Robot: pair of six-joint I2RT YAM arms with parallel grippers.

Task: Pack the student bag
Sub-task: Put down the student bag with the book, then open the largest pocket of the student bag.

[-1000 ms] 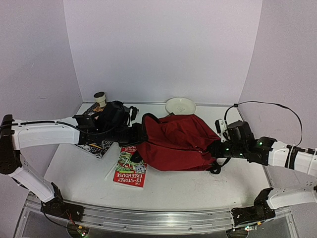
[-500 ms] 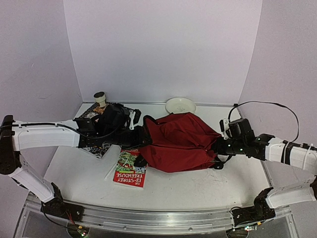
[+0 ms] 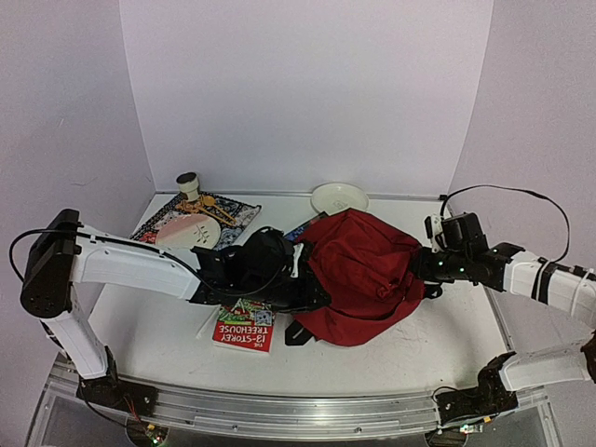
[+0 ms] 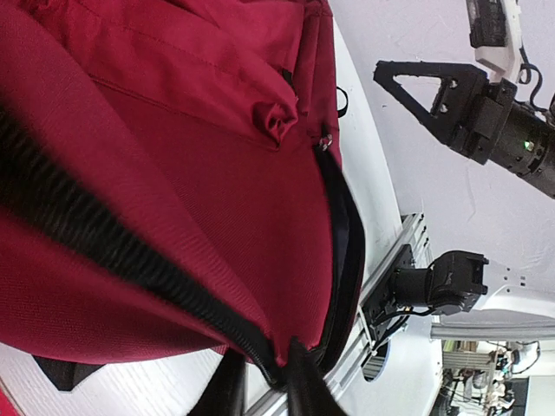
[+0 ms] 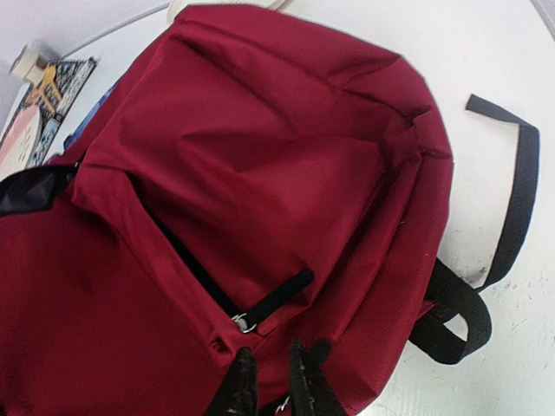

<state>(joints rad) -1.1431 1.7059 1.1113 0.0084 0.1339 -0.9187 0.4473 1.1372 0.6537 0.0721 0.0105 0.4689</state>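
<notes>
The student bag [image 3: 358, 265], dark red with black zippers, lies bunched on the table between my arms. It fills the left wrist view [image 4: 217, 173] and the right wrist view [image 5: 260, 173]. My left gripper [image 3: 312, 293] is shut on the bag's black zipper edge [image 4: 156, 269] at its left side, as the left wrist view [image 4: 264, 390] shows. My right gripper [image 3: 426, 272] is at the bag's right side. In the right wrist view [image 5: 273, 381] its fingers pinch red fabric just below a metal zipper ring [image 5: 245, 323].
A red book [image 3: 244, 326] lies flat at the bag's near left, partly under my left arm. A patterned mat [image 3: 233, 216] with a pink plate [image 3: 186, 231] and a small cup [image 3: 188, 183] is at the back left. A white plate [image 3: 340, 197] is at the back. A black strap [image 5: 512, 199] trails on the table.
My left arm has swung right and toward the front, carrying the bag's left edge with it. The bag has shifted right and bunched up. The mat and pink plate now show. The right gripper moved slightly right.
</notes>
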